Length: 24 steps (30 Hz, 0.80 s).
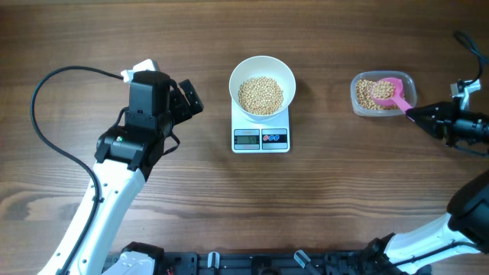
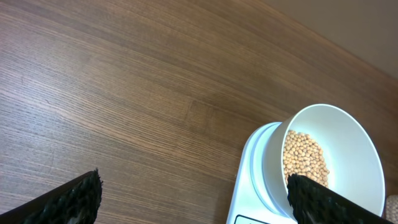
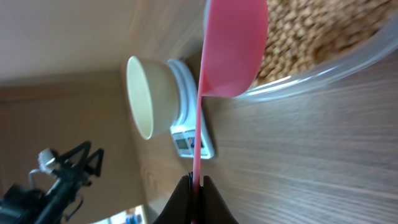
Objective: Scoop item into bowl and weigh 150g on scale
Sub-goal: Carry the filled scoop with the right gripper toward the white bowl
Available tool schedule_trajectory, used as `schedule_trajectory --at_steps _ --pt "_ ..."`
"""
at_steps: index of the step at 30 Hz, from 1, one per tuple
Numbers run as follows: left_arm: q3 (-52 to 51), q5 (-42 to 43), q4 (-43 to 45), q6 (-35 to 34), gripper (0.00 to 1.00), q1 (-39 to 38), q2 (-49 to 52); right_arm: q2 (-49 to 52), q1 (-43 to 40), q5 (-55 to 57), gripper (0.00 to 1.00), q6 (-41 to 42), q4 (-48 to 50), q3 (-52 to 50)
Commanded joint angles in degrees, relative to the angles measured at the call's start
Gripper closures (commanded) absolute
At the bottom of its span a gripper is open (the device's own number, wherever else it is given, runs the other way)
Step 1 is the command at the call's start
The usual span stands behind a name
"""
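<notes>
A white bowl [image 1: 262, 85] holding tan beans sits on a small white digital scale [image 1: 260, 138] at the table's middle. At the right, a clear plastic container [image 1: 382, 94] holds more beans. My right gripper [image 1: 415, 115] is shut on the handle of a pink scoop [image 1: 394, 93], whose cup lies in the container with beans in it. In the right wrist view the scoop [image 3: 225, 50] hangs over the container rim [image 3: 323, 71]. My left gripper [image 1: 189, 98] stands open left of the bowl [image 2: 333, 158], holding nothing.
Bare wood table [image 1: 244, 206] surrounds the scale. A black cable [image 1: 46, 114] loops at the far left behind the left arm. The right arm's body reaches in from the right edge.
</notes>
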Motion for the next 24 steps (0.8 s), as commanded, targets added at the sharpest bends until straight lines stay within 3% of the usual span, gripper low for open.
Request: schedule_trajectory --at_steps 1,8,16,24 --pt "0.07 0.07 0.00 0.04 0.00 0.46 0.22 0.83 -0.17 -6.25 0.96 -6.93 -2.40 -0.52" --pt "0.07 0.07 0.00 0.07 0.00 0.46 0.22 0.81 3.34 -11.39 0.96 -13.46 -9.03 -0.50" --pt "0.07 0.04 0.00 0.07 0.00 0.46 0.22 0.74 14.84 -11.78 0.96 -12.66 -9.51 0.63" --pt "0.07 0.07 0.00 0.07 0.00 0.46 0.22 0.42 26.21 -11.74 0.96 -11.76 -10.14 8.92"
